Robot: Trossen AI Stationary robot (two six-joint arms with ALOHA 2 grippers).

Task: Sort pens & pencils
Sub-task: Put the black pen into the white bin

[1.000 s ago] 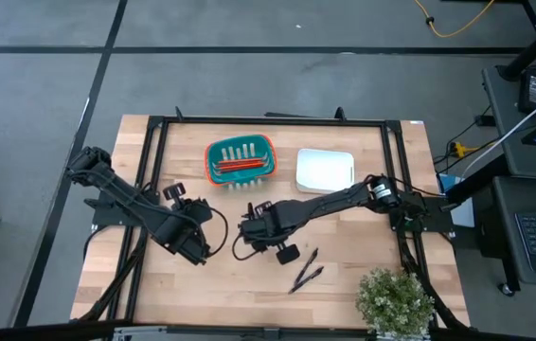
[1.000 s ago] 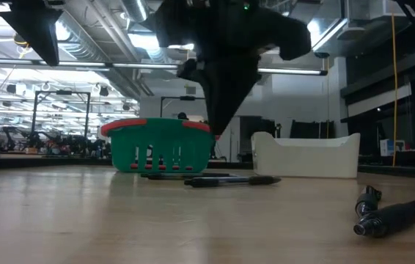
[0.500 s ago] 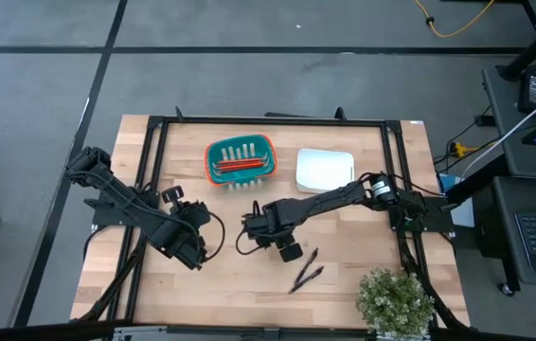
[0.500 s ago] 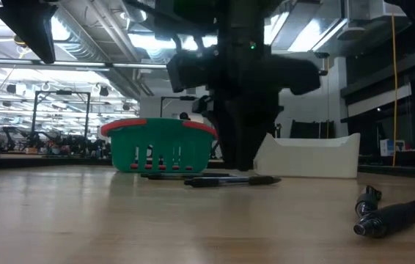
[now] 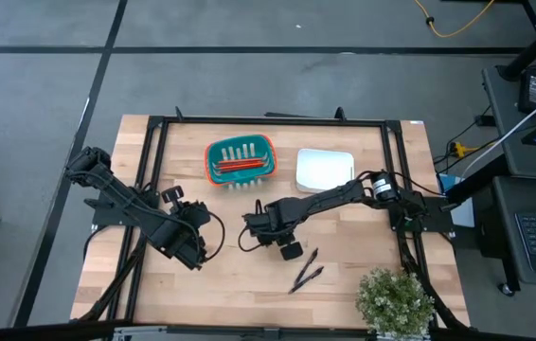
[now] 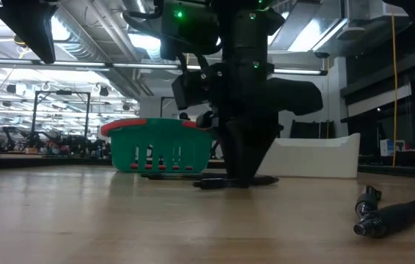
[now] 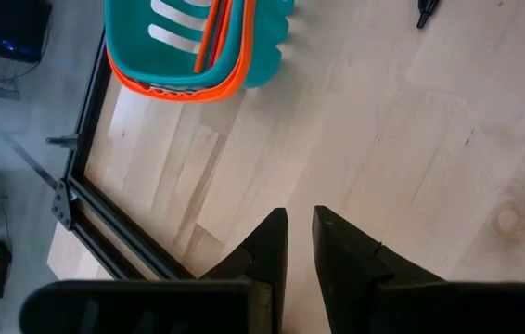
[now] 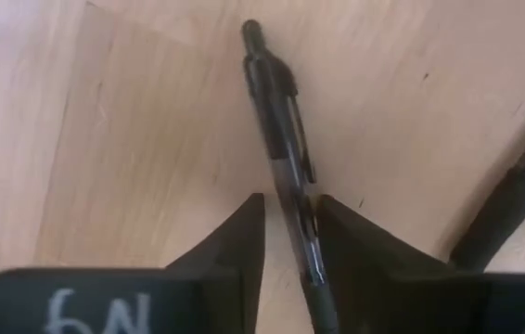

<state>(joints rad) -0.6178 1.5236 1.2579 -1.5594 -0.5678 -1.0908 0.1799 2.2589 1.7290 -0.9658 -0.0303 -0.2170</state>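
Red-orange pencils lie inside the teal basket at the far middle. My right gripper points down at the table's middle, closing around a black pen that lies flat on the wood. A second pen lies beside it. Two more pens lie crossed nearer the front edge. My left gripper hangs above the table's left half, tilted down, its fingers a narrow gap apart with nothing between them. My right gripper has the pen's barrel, just past the clip, between its two fingers. The fingers come from above, pointing down, and lie across the pen. The pen lies flat on the table.
A white tray stands to the right of the basket. A potted plant sits at the near right corner. A black frame runs around the table's edges. Bare wood lies between the two arms and along the front.
My right gripper has come down from above the table onto the pen. It was shut to a point, spread open on the way down, and is now closing in around the pen's barrel. The pen stays on the table.
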